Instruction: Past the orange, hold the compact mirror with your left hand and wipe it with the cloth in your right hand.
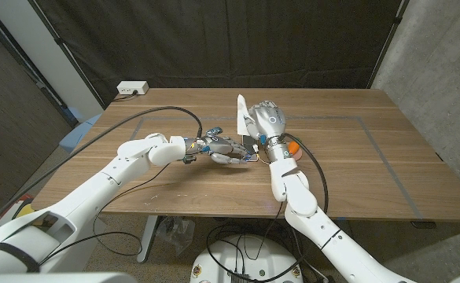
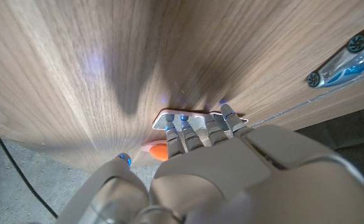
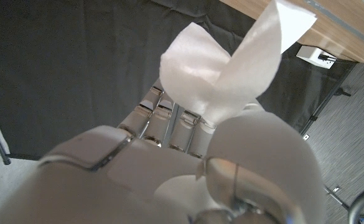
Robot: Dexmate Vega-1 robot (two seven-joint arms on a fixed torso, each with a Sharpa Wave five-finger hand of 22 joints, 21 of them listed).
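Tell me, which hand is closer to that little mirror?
Left. The left hand has its fingertips on the compact mirror; the right hand is raised just beyond it, holding the cloth.

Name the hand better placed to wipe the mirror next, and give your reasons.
Right. The right hand already holds the white cloth, raised above the table. The left hand has its fingertips on the compact mirror, so it should steady it.

We see our right hand pinching the white cloth, its ends fanning out; dark curtain behind.
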